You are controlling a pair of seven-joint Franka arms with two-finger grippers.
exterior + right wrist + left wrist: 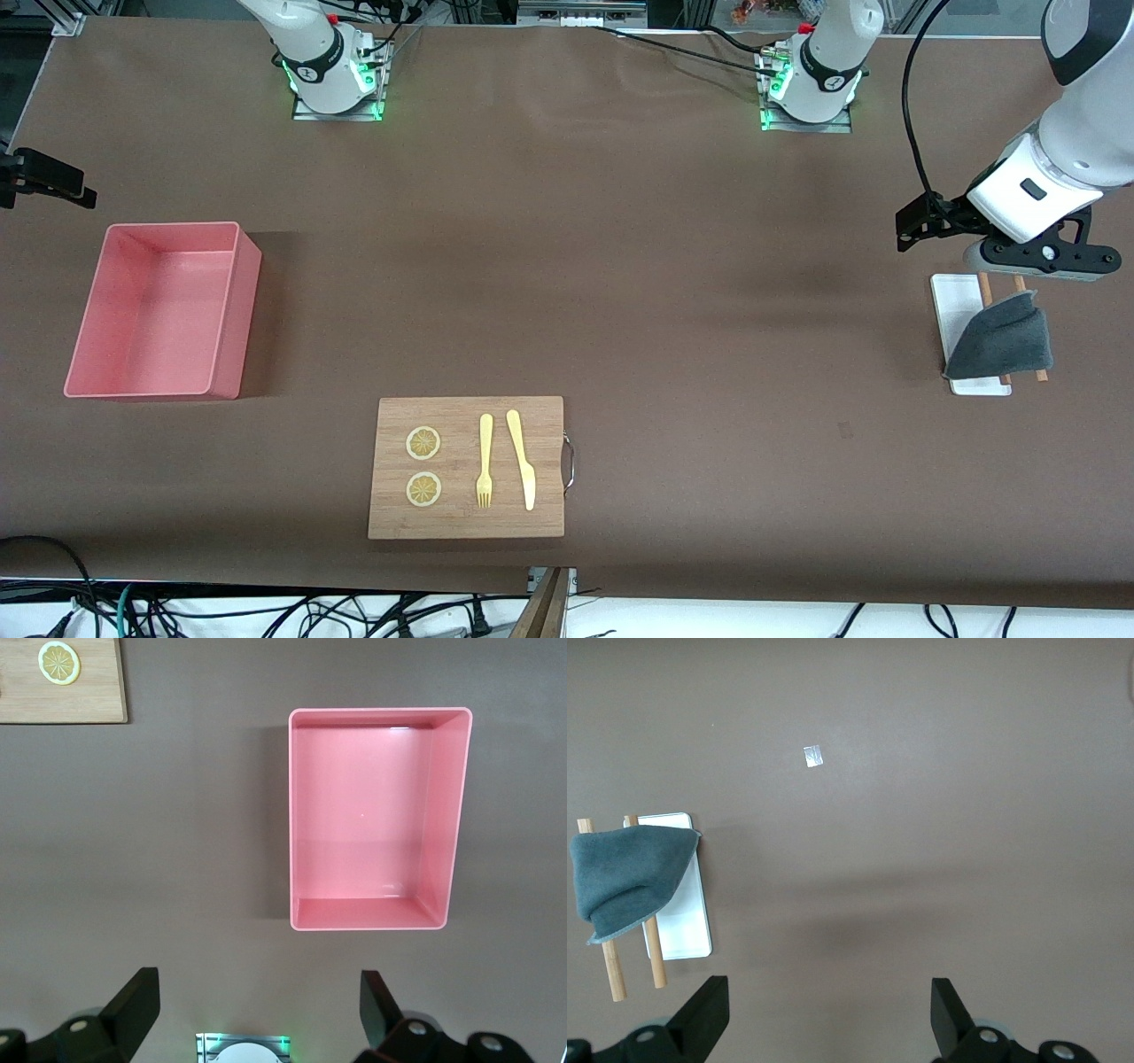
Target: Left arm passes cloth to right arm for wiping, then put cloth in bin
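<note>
The dark grey cloth (pixel 1001 341) (pixel 625 873) lies draped over two wooden sticks (pixel 611 966) that rest across a small white tray (pixel 955 306) (pixel 682 926) at the left arm's end of the table. My left gripper (pixel 1036 257) (pixel 828 1014) hangs open and empty over bare table beside the tray, apart from the cloth. The pink bin (pixel 142 385) (pixel 376 914) stands empty at the right arm's end. My right gripper (pixel 257 1010) is open and empty, high over the table between its base and the bin; the front view shows it at the left edge.
A wooden cutting board (pixel 467 514) (pixel 89 691) near the front camera carries two lemon slices (pixel 423 443), a yellow fork (pixel 485 461) and a yellow knife (pixel 523 461). My right gripper (pixel 44 177) juts in at the right arm's end. A scrap of tape (pixel 813 756) lies on the table.
</note>
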